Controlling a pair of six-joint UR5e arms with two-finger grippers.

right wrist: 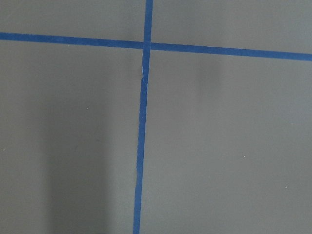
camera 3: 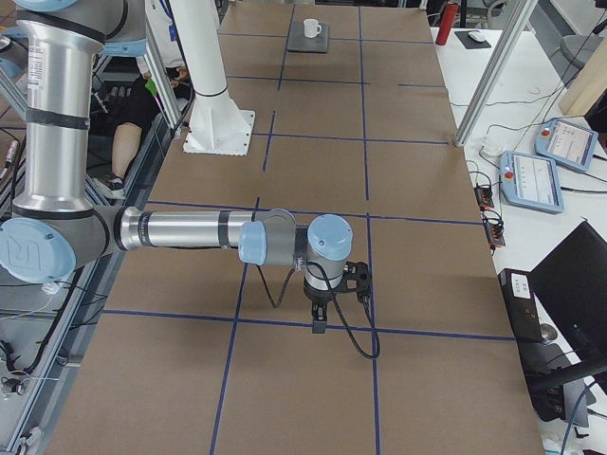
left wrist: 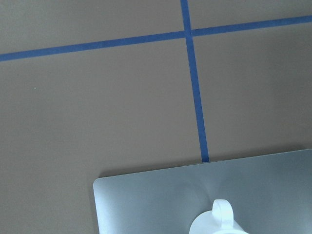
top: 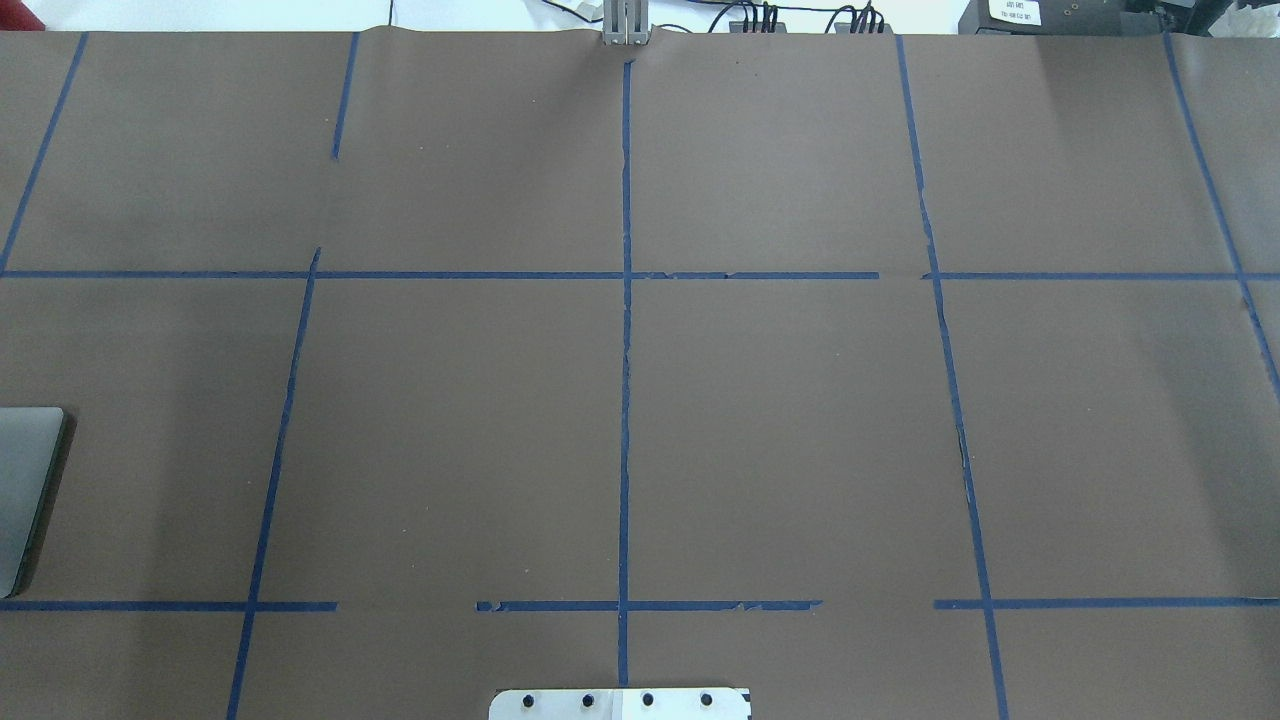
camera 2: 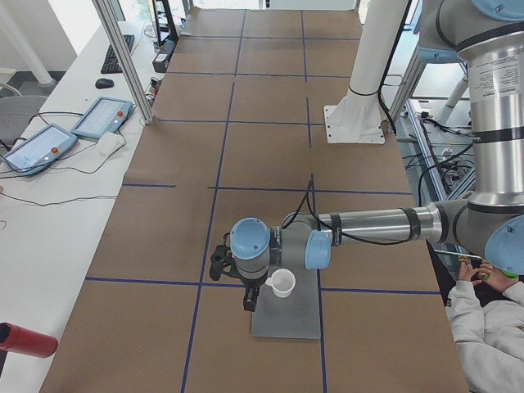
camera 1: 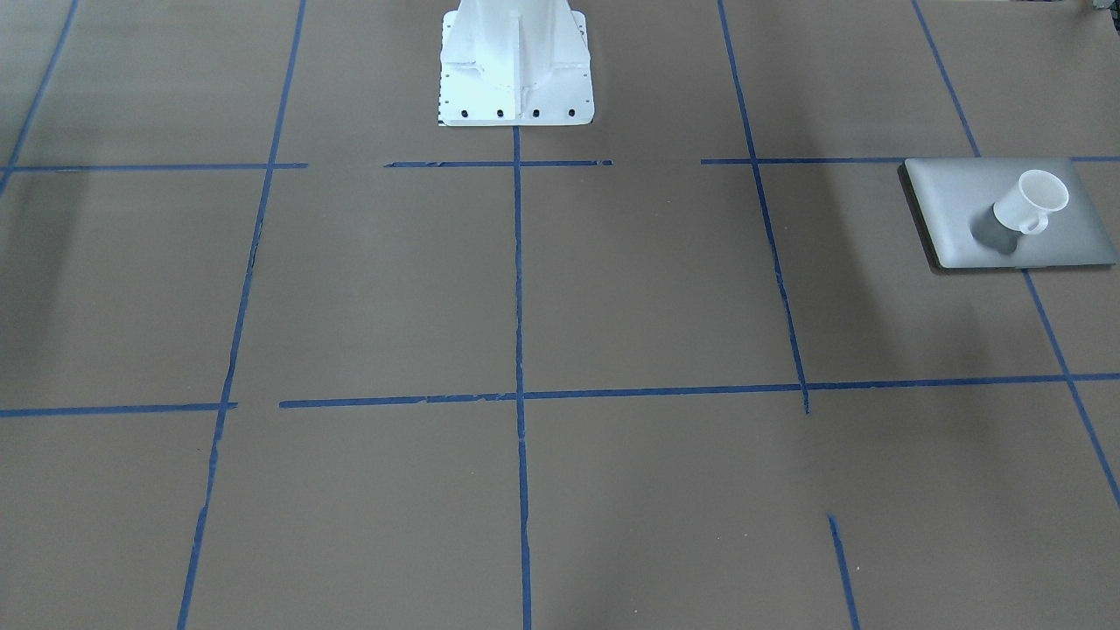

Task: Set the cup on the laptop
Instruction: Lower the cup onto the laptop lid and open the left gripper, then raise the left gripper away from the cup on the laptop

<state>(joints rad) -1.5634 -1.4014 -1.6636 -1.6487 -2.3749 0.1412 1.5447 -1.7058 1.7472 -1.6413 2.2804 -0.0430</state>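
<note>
The small white cup [camera 1: 1035, 201] stands upright on the flat silver-grey laptop [camera 1: 954, 201] near the table's end on my left side. The left wrist view shows the laptop's lid [left wrist: 161, 204] and the cup's handle [left wrist: 223, 214] at its bottom edge. The overhead view shows only the laptop's corner [top: 25, 490]. In the exterior left view my left gripper [camera 2: 248, 301] hangs beside the cup [camera 2: 282, 284], above the laptop [camera 2: 286, 323]; I cannot tell whether it is open or shut. My right gripper [camera 3: 320, 325] hovers over bare table far from the cup [camera 3: 310, 28]; I cannot tell its state.
The white robot pedestal [camera 1: 516, 70] stands at the table's robot side. Blue tape lines [camera 1: 518, 289] grid the brown table. A side bench holds teach pendants [camera 2: 98, 119]. A red cylinder [camera 2: 24, 340] lies off the table. An operator [camera 2: 487, 327] sits beside the robot.
</note>
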